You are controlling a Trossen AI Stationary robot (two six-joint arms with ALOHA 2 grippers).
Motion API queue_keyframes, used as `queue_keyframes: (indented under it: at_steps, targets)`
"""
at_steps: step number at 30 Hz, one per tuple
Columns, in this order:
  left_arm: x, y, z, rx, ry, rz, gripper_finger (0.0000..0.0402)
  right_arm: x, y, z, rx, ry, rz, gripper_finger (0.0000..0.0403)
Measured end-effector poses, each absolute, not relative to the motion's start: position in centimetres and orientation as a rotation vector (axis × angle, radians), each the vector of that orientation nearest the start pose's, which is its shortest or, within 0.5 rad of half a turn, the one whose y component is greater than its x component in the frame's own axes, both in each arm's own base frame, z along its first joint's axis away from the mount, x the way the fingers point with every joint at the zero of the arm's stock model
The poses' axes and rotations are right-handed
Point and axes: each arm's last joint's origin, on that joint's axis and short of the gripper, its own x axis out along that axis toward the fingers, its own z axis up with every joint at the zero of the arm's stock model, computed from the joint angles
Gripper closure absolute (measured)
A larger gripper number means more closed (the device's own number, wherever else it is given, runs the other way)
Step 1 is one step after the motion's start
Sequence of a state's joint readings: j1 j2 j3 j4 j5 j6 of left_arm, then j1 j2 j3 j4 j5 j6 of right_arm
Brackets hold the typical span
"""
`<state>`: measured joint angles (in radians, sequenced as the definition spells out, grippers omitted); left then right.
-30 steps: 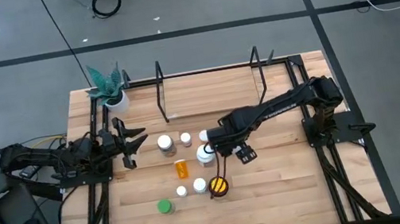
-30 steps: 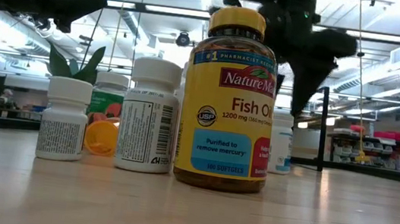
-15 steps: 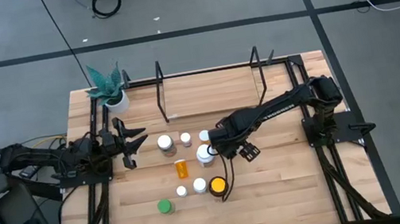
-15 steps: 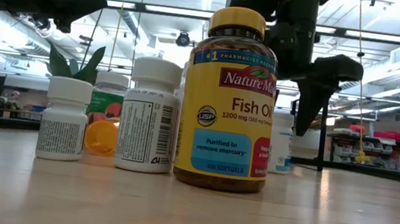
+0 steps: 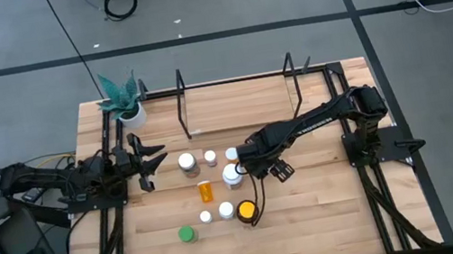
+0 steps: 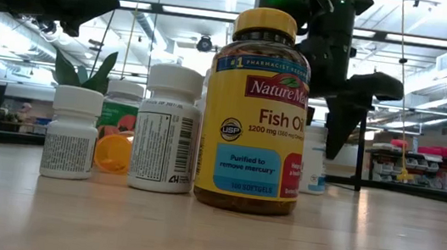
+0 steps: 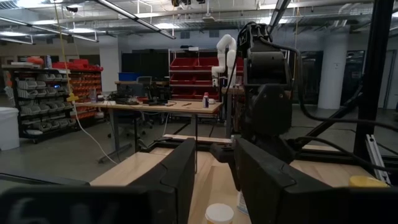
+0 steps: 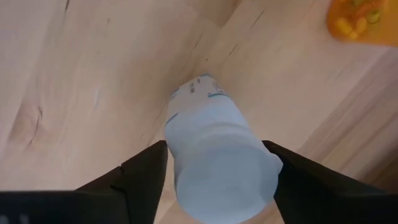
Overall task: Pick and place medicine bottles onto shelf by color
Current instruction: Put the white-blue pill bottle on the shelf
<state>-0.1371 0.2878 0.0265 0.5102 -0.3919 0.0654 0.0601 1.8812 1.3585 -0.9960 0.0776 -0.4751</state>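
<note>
- Right gripper (image 5: 267, 161) is down over a white bottle (image 8: 221, 163) near the middle of the table (image 5: 313, 213), just in front of the shelf (image 5: 234, 85); in the right wrist view its jaws stand one on each side of the cap, close against it
- Whether the pads are pressing on the cap or only bracketing it I cannot tell; no lift is visible
- Left gripper (image 5: 142, 160) waits at the table's left edge, well apart from the bottles, jaws narrow with a slim gap and nothing between them
- Handling judgement: small rigid plastic bottle, probably light; smooth round wall, so likely to slip or twist if pinched off-centre. Best taken across the cap or just below it, jaws square to the upright axis
- Other bottles are close by: orange bottle (image 5: 206, 188) on its side, large amber bottle with yellow lid (image 5: 246, 209), green-capped bottle (image 5: 187, 234); a tipped neighbour is the risk on lifting
- Shelf bears no bottles
- Hard to make out: label of the targeted bottle is unreadable; in the low view the amber bottle hides part of it, and the overhead arm covers part of the cluster
</note>
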Motion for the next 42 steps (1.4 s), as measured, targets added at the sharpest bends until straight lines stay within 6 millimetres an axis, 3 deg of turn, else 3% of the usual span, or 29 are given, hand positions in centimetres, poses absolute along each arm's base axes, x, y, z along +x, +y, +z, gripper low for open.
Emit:
queue_keyframes:
  at_steps: [13, 28, 42]
  targets:
    - [11.1, -0.4, 19.6, 0.0, -0.232, 0.261, 0.028, 34.6, 1.9, 18.6, -0.474, 1.502, 0.34, 0.0198]
    - [11.1, -0.4, 19.6, -0.002, -0.233, 0.261, 0.0279, 34.5, 1.7, 18.6, -0.404, 1.522, 0.281, 0.0201]
    - [11.1, -0.4, 19.6, -0.002, -0.233, 0.261, 0.0278, 34.5, -1.9, 20.5, -0.157, 1.581, 0.123, 0.0201]
